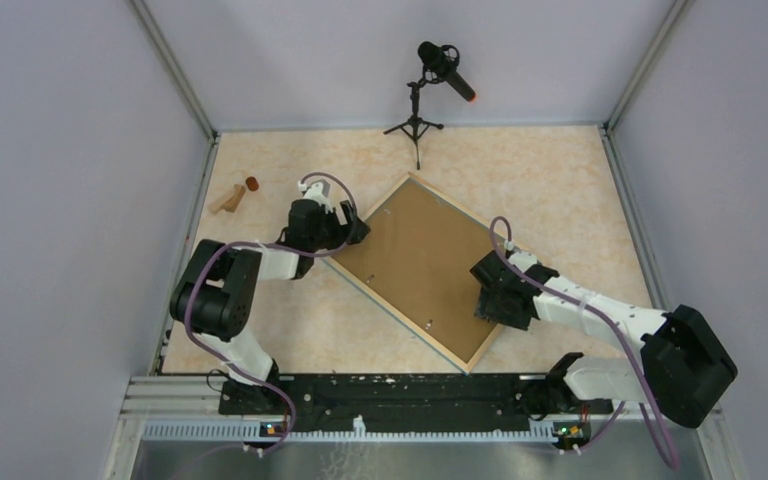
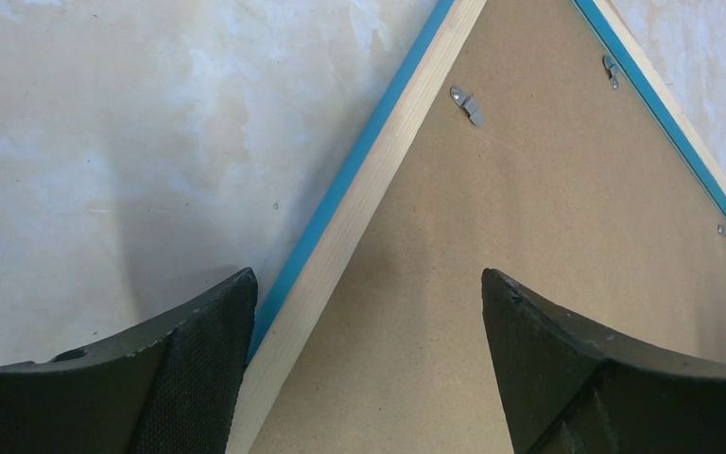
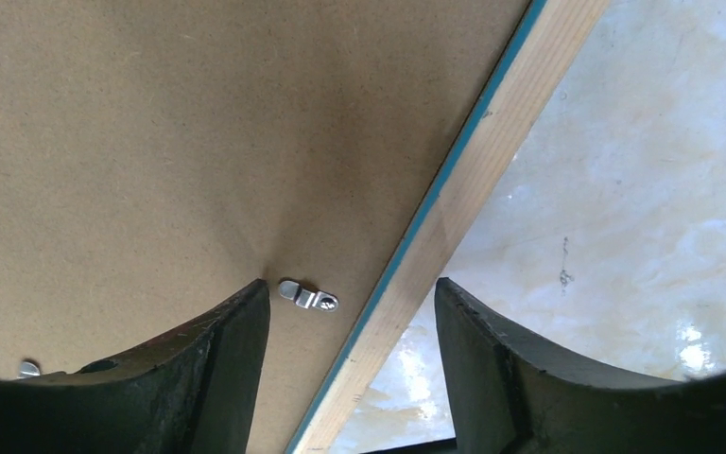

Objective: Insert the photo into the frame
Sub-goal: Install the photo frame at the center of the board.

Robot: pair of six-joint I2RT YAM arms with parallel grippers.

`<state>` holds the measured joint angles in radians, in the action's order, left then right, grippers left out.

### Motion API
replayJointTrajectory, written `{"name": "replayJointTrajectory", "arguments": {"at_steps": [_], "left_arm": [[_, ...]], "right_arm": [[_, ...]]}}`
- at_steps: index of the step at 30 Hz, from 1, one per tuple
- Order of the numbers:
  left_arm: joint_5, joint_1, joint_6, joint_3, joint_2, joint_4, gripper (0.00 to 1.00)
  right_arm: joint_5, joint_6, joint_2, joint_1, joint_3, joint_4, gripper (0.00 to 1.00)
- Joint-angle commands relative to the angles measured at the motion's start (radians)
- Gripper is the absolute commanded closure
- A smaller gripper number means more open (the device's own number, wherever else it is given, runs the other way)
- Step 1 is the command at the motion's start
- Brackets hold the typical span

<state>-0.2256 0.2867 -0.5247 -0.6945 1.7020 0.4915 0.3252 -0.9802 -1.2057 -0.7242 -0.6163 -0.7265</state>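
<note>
The frame [image 1: 396, 315] lies face down and slantwise in the middle of the table [image 1: 560, 190], its brown backing board [image 1: 420, 265] uppermost; the photo shows in no view, so whether it sits under the board I cannot tell. The left gripper [image 2: 369, 284] hangs wide apart over the frame's far-left rail, one finger above the table, the other above the board, clasping nothing. The right gripper [image 3: 352, 288] straddles the right rail the same way, jaws apart and empty, a small metal clip [image 3: 308, 296] between them.

The likely trouble: a fingertip may skid off that clip or shove the frame across the smooth table, since nothing pins it; the clips appear to lie over the board but would not bar lifting it.

A microphone [image 1: 445, 68] on its tripod [image 1: 415, 125] stands at the far edge, small wooden bits [image 1: 228, 199] far left, both well apart.
</note>
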Motion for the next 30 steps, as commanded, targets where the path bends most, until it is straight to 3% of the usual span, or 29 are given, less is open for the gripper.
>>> {"name": "replayJointTrajectory", "arguments": {"at_steps": [1,11,30], "left_arm": [[-0.024,0.001,-0.030,0.041,-0.034,0.041,0.10],[-0.037,-0.003,-0.043,0.057,-0.031,0.071,0.11],[-0.056,-0.011,-0.048,0.063,-0.028,0.088,0.11]], "right_arm": [[0.024,0.024,0.049,-0.013,0.004,-0.077,0.35],[0.068,0.023,0.074,-0.014,0.025,-0.045,0.36],[-0.005,0.074,0.068,-0.013,0.043,0.047,0.30]]}}
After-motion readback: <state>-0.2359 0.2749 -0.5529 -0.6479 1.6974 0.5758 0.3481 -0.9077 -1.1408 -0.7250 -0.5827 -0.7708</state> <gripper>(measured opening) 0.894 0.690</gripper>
